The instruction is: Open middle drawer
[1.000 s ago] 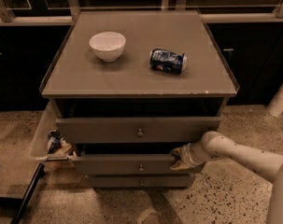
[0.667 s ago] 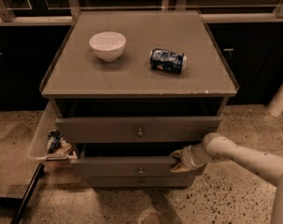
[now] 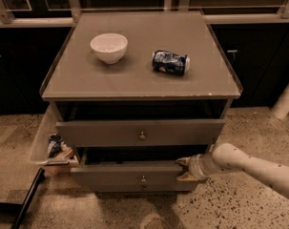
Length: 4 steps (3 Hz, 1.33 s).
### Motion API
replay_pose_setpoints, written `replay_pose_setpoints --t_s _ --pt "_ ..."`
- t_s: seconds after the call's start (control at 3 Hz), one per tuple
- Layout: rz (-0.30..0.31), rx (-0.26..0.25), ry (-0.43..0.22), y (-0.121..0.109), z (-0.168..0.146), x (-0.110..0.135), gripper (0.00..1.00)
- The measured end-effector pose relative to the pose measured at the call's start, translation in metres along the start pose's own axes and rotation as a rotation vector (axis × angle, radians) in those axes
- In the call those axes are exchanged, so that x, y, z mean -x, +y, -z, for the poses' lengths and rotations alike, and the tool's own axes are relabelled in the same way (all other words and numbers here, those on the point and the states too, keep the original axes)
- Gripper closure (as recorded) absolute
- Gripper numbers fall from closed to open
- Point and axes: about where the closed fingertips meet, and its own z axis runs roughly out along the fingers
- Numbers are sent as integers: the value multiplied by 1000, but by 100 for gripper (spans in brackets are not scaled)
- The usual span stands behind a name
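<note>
Claw (image 3: 182,170) sits low on the right, at the right end of the middle drawer (image 3: 115,177), level with its top edge and touching or just short of the front panel. It is partly open. The white arm (image 3: 249,166) runs off to the lower right. The middle drawer stands slightly out of the desk (image 3: 134,82), with a dark gap above its front and a brass knob (image 3: 143,179) at centre. The top drawer (image 3: 101,132) above it stands less far out, and its own knob (image 3: 142,136) is visible. On the desk top, a white bowl (image 3: 108,46) stands upright at left and a dented blue can (image 3: 170,62) lies on its side at right, the two well apart. A clear bin (image 3: 39,144) hangs on the desk's left side with some packets (image 3: 56,146) in it. The floor (image 3: 239,209) is speckled.
</note>
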Motion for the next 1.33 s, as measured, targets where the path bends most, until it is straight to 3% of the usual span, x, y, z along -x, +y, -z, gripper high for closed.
replay_pose_setpoints --t_s 0.33,0.67,1.33 --pt "0 0 0 1 3 2 84" --pt "-5 1 -6 14 6 0 81" --pt "-5 1 -6 15 8 2 35"
